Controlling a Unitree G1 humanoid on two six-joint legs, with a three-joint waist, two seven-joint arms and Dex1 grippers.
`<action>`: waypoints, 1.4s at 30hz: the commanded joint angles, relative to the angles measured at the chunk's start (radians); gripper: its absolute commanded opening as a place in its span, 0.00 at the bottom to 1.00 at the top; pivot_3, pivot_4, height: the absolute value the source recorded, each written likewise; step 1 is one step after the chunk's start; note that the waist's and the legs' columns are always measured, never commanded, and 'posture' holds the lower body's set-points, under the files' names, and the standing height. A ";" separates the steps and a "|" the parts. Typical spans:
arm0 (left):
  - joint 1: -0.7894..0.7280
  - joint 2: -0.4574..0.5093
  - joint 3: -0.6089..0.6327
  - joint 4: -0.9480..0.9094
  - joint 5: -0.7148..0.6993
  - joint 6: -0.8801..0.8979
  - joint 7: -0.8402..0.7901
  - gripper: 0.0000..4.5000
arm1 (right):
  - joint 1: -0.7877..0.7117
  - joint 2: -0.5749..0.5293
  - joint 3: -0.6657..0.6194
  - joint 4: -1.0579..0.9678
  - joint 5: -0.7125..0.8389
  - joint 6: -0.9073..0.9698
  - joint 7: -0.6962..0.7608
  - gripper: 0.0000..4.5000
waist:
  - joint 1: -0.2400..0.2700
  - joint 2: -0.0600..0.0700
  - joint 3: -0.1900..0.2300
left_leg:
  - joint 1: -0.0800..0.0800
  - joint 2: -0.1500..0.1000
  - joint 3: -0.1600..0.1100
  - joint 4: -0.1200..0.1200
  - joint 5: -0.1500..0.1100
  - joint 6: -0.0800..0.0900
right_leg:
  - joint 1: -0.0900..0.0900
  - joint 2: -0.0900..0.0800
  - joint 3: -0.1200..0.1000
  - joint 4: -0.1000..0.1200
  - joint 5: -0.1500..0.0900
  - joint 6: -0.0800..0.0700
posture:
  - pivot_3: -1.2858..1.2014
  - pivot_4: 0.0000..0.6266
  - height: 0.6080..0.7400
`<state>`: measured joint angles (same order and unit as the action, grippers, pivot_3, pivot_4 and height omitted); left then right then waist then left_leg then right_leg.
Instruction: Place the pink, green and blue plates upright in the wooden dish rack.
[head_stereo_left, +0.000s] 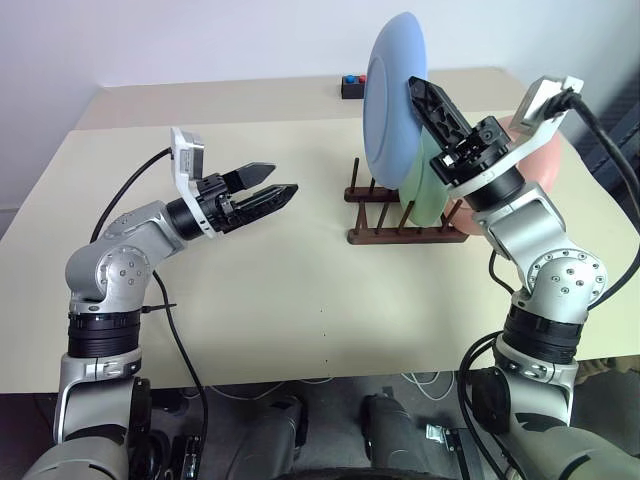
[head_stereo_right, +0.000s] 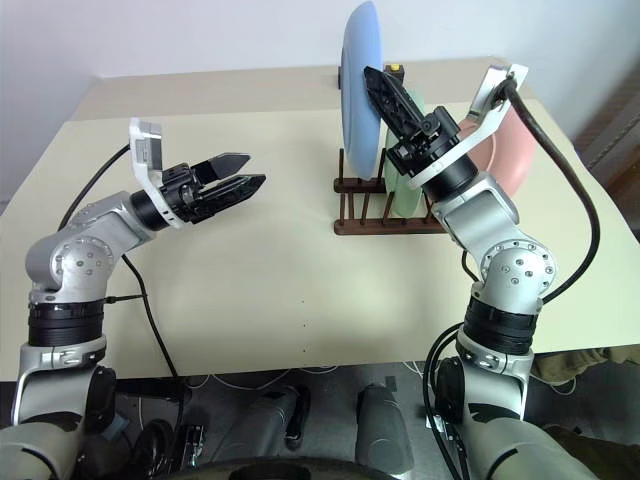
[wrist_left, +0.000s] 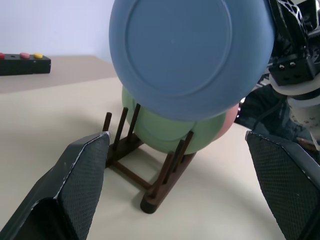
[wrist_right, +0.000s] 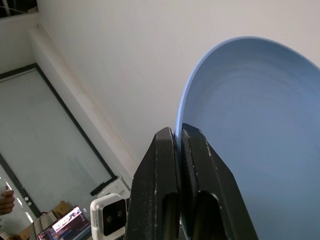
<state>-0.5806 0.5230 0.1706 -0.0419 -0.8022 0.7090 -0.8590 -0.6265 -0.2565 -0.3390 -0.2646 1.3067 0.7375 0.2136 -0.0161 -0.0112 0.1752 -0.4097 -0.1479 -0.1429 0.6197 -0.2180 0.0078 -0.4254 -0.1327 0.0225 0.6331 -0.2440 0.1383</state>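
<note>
**Blue plate held on edge above the rack; green and pink already slotted**

The blue plate (head_stereo_left: 392, 95) is round, shallow and matte light blue; it stands on edge in the air, its rim pinched between the closed fingers (wrist_right: 200, 165) of the right gripper (head_stereo_left: 418, 92), just above the wooden dish rack (head_stereo_left: 400, 218); the rack is small and dark brown, two base rails with rows of thin upright pegs, resting on the tabletop (head_stereo_left: 300, 300); the green plate (wrist_left: 165, 132), pale mint, stands upright between the pegs; the pink plate (head_stereo_right: 510, 150), salmon, stands behind it.
</note>
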 joint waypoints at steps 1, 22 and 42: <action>-0.002 0.003 0.012 -0.027 -0.008 -0.002 -0.003 0.99 | 0.015 0.004 0.000 -0.019 0.018 -0.021 0.007 0.00 | 0.001 0.000 0.000 | 0.000 0.000 0.000 0.000 0.000 0.000 | 0.000 0.000 0.000 0.000 0.000 0.000 | 0.52 0.24 1.00; 0.007 -0.006 0.017 -0.049 -0.022 0.010 -0.001 0.99 | 0.101 0.012 0.028 0.047 -0.011 -0.026 0.029 0.00 | 0.001 0.000 0.000 | 0.000 0.000 0.001 0.000 0.000 0.000 | 0.000 0.000 0.000 0.000 0.000 0.000 | 0.52 0.24 1.00; -0.003 -0.011 0.016 -0.046 -0.033 0.035 0.022 0.99 | 0.129 0.009 0.040 0.095 -0.073 -0.029 0.091 0.00 | 0.001 0.000 0.000 | 0.000 0.000 0.001 0.000 0.000 0.000 | 0.000 0.000 0.000 0.000 0.000 0.000 | 0.52 0.24 1.00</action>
<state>-0.5649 0.5098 0.1707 -0.0552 -0.8173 0.7389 -0.8411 -0.4916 -0.2463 -0.2927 -0.1585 1.2309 0.7212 0.2830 -0.0150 -0.0113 0.1752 -0.4097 -0.1478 -0.1423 0.6195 -0.2180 0.0078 -0.4256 -0.1326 0.0228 0.6330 -0.2438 0.1382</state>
